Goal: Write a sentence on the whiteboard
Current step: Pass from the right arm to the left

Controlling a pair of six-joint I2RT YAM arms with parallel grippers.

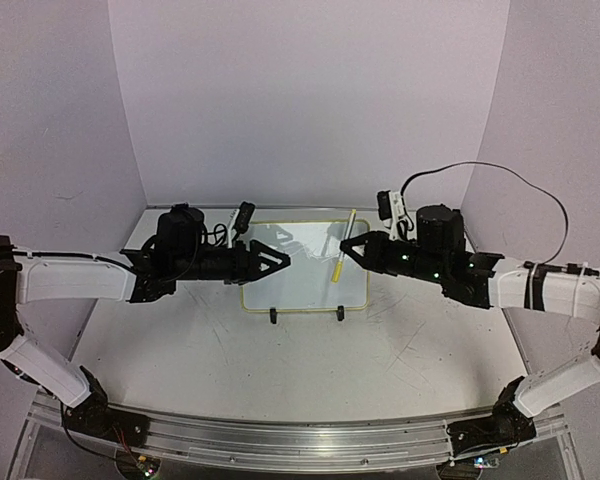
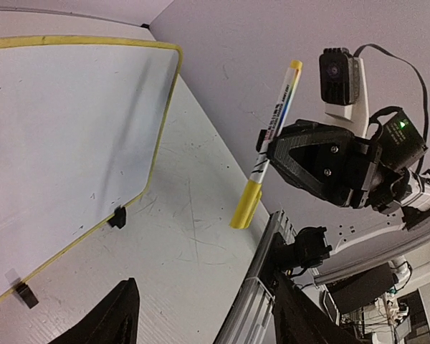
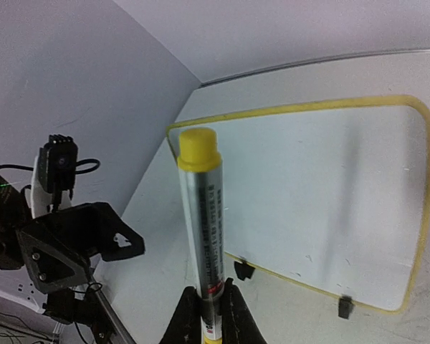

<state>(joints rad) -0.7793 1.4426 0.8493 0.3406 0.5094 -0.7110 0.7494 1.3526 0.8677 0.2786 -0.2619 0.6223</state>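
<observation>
- Pinching capped marker (image 3: pixel 201 236) tight in right fingers (image 3: pixel 180 326); holding left fingers (image 2: pixel 118 319) part-open, empty.
- Risks an off-centre grab at the cap (image 2: pixel 246 204), twisting marker loose.

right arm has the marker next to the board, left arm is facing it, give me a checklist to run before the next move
1. Marker gripped by the right fingers: ok, they are shut on its barrel.
2. Yellow cap off: not ok, it sits on the marker's lower end.
3. Left fingers free to pull the cap: ok, open and empty.
4. Left fingers lined up on the cap: not ok, they stand apart from it.
5. Whiteboard free of writing: ok.
</observation>
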